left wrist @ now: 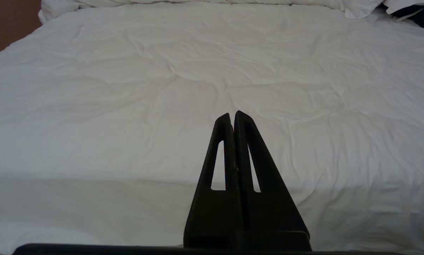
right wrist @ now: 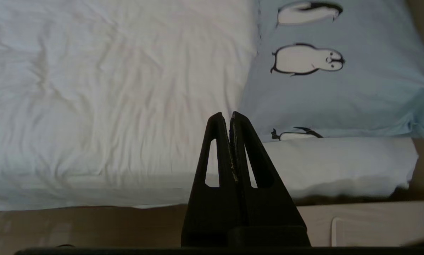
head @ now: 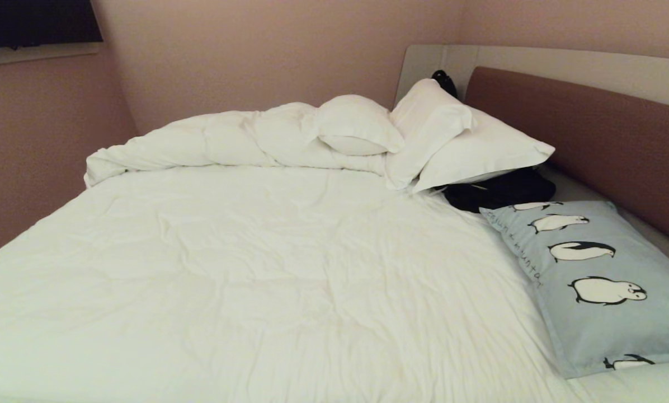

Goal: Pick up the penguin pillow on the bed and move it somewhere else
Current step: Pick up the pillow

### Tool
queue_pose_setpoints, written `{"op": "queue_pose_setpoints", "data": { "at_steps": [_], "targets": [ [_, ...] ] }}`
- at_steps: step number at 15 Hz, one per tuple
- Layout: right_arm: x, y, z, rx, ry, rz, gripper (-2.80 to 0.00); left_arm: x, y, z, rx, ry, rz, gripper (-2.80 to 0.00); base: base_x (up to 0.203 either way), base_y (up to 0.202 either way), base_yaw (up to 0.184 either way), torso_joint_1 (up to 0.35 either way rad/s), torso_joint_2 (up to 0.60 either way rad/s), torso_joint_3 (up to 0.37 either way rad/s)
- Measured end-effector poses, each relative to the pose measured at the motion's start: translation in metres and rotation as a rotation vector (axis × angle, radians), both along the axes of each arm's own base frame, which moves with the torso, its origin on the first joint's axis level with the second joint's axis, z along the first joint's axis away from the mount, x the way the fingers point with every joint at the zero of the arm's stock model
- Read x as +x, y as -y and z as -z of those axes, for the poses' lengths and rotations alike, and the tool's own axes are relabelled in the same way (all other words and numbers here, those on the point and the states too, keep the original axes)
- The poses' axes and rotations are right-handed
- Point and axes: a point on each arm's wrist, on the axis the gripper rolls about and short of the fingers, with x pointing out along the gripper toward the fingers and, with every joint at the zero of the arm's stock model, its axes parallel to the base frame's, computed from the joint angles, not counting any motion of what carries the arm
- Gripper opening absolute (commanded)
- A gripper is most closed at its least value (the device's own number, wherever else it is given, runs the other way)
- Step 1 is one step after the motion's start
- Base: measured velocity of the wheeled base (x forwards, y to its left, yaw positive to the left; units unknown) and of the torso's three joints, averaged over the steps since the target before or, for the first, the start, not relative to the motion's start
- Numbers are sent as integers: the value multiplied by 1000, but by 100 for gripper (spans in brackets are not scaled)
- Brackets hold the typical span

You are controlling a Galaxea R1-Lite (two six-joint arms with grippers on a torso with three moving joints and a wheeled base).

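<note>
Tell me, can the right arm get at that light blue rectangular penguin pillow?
Probably yes: the right gripper, fingers shut, hangs before the penguin pillow at the white bed's edge, nothing between; it must open first.

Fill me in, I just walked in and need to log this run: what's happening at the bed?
Nothing is held yet. The penguin pillow lies flat on the bed by the brown headboard, in front of a dark item tucked under the white pillows. The right pincer, shut and empty, points at the pillow's near edge. The left pincer, also shut, is over bare sheet.
</note>
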Motion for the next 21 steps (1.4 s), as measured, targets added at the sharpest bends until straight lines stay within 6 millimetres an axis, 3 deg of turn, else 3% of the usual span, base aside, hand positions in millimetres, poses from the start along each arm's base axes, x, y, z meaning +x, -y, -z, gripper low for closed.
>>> {"op": "queue_pose_setpoints", "data": {
  "at_steps": [3, 5, 7, 9, 12, 16, 18, 21],
  "targets": [
    [74, 4, -22, 44, -81, 77, -280, 0, 0, 0, 0, 0, 0, -280, 0, 0, 0, 0, 0, 0],
    [133, 15, -31, 80, -103, 153, -280, 0, 0, 0, 0, 0, 0, -280, 0, 0, 0, 0, 0, 0],
    [184, 38, -29, 115, -114, 254, -280, 0, 0, 0, 0, 0, 0, -280, 0, 0, 0, 0, 0, 0],
    [218, 75, -17, 152, -128, 373, -280, 0, 0, 0, 0, 0, 0, -280, 0, 0, 0, 0, 0, 0],
    [237, 131, 4, 204, -150, 506, -280, 0, 0, 0, 0, 0, 0, -280, 0, 0, 0, 0, 0, 0],
    [241, 195, 32, 268, -194, 608, -280, 0, 0, 0, 0, 0, 0, -280, 0, 0, 0, 0, 0, 0],
    [237, 218, 43, 303, -205, 632, -280, 0, 0, 0, 0, 0, 0, -280, 0, 0, 0, 0, 0, 0],
    [235, 234, 49, 333, -205, 626, -280, 0, 0, 0, 0, 0, 0, -280, 0, 0, 0, 0, 0, 0]
  ]
}}
